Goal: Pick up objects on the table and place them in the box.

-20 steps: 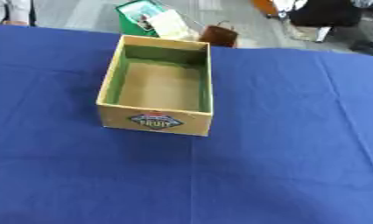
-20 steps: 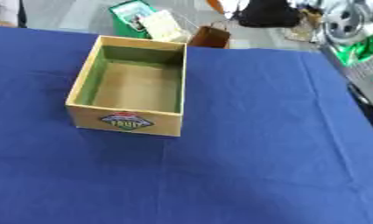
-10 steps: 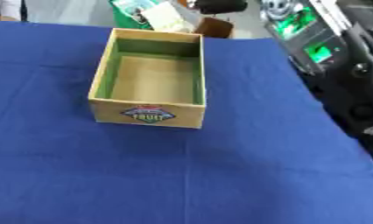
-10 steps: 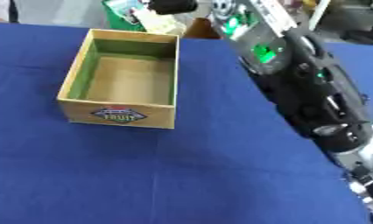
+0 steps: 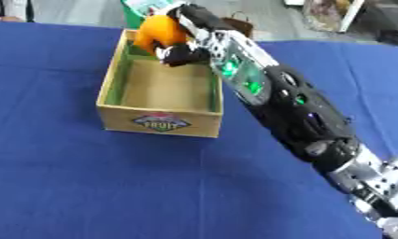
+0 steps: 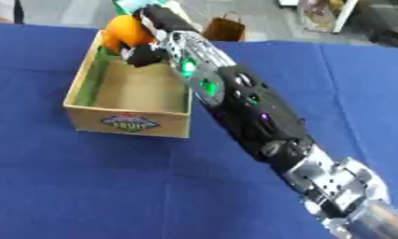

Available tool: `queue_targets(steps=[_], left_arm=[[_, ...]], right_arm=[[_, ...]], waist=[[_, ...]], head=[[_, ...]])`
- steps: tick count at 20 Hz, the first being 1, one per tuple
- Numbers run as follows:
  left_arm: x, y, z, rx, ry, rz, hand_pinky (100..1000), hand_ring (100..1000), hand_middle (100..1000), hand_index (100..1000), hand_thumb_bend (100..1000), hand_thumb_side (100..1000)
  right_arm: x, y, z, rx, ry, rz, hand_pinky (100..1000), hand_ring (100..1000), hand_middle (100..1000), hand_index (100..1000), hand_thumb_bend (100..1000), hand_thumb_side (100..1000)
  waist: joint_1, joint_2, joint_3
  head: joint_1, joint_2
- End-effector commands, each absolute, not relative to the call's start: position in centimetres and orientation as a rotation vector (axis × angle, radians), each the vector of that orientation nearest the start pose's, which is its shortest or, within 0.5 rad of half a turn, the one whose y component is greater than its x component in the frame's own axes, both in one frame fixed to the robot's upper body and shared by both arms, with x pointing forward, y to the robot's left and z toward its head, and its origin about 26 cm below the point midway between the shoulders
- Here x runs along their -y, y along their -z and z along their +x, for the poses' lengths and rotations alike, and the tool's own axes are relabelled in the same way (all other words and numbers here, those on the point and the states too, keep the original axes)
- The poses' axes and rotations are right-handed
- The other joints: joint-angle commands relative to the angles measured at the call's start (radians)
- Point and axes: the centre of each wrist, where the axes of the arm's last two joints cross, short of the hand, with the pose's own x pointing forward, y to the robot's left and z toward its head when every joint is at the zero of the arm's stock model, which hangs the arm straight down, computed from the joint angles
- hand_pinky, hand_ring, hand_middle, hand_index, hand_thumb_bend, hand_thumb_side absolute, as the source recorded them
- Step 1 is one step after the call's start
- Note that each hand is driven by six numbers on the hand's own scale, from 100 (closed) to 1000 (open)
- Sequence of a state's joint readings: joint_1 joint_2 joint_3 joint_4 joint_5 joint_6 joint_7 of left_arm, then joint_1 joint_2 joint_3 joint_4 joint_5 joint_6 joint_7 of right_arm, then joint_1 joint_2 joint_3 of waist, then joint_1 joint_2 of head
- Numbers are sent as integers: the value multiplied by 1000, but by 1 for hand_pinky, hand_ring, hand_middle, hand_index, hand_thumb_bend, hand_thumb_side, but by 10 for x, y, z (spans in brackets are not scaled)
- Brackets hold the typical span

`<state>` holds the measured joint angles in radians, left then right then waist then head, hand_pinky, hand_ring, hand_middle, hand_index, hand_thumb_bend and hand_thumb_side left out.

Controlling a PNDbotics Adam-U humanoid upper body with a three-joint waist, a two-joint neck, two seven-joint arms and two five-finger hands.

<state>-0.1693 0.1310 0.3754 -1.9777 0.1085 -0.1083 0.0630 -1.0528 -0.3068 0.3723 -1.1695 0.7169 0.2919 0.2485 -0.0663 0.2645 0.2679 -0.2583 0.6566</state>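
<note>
Overhead, right hand [image 5: 179, 44] gripping orange object [image 5: 157, 31], above box [image 5: 160, 124], blue tablecloth [image 5: 88, 186].

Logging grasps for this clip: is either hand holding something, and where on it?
The right hand holds an orange round object over the far end of the box, fingers curled round its right side. The left hand is not in view.

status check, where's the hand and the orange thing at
Right robot hand shut on orange object, above far end of box. Left hand not in view. Nothing in the way.
</note>
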Motion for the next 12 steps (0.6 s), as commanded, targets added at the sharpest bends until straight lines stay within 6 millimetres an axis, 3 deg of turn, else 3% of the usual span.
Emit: queue_targets(steps=[1, 3, 6, 12], left_arm=[[-337, -165, 273, 2302, -229, 326, 445, 354, 465, 537, 100, 789], [-337, -165, 273, 2303, -228, 324, 446, 354, 465, 537, 100, 789], [-337, -165, 273, 2303, -227, 323, 446, 354, 465, 537, 100, 788], [-337, -165, 273, 2305, -228, 327, 446, 354, 465, 537, 100, 786]], right_arm=[[138, -259, 458, 1646, -1263, -868, 785, 826, 573, 705, 100, 359], [140, -253, 461, 1614, -1303, -853, 818, 870, 684, 738, 100, 400], [143, -247, 465, 1555, -1364, -766, 857, 919, 755, 803, 100, 501], [152, -249, 468, 1493, -1381, -756, 917, 1000, 853, 997, 100, 578]], waist=[[5, -16, 2], [4, -17, 2], [5, -17, -1], [11, -15, -6]], head=[[-5, -12], [-5, -14], [-3, -14], [1, -10]])
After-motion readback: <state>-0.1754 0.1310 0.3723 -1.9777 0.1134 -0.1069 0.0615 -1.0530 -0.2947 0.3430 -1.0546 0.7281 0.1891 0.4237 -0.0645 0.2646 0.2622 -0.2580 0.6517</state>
